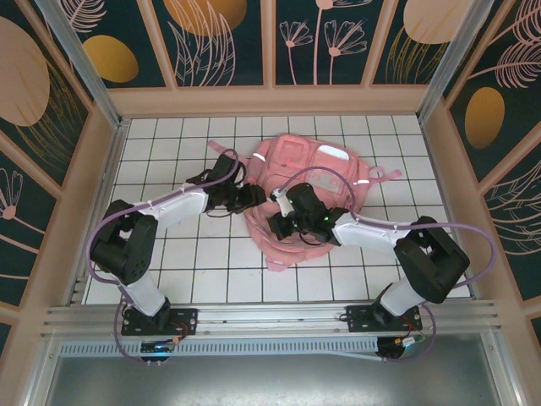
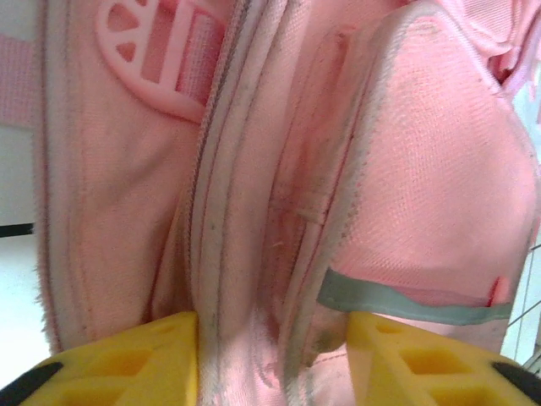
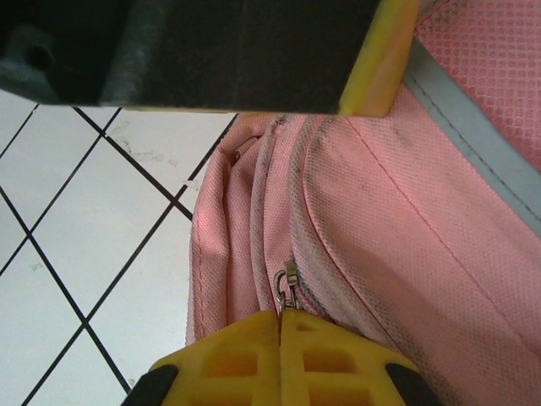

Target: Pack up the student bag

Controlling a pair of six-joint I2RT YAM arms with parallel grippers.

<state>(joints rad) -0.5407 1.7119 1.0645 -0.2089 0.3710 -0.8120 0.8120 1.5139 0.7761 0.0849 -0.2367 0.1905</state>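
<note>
- Toward the surface's [image 1: 169, 254] far edge lay the student bag [image 1: 308, 182].
- My right tool [image 3: 279, 326], shut, pinched its zip pull [image 3: 286, 283]; the zip ran straight ahead.
- My left tool [image 2: 270, 338] stood half-open astride a seam [image 2: 221, 254].

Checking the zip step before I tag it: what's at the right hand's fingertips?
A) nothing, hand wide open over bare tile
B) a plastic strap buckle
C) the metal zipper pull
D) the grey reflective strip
C: in the right wrist view the right hand has its yellow fingers pressed together, and the zipper pull of the student bag sticks out from between their tips.
</note>
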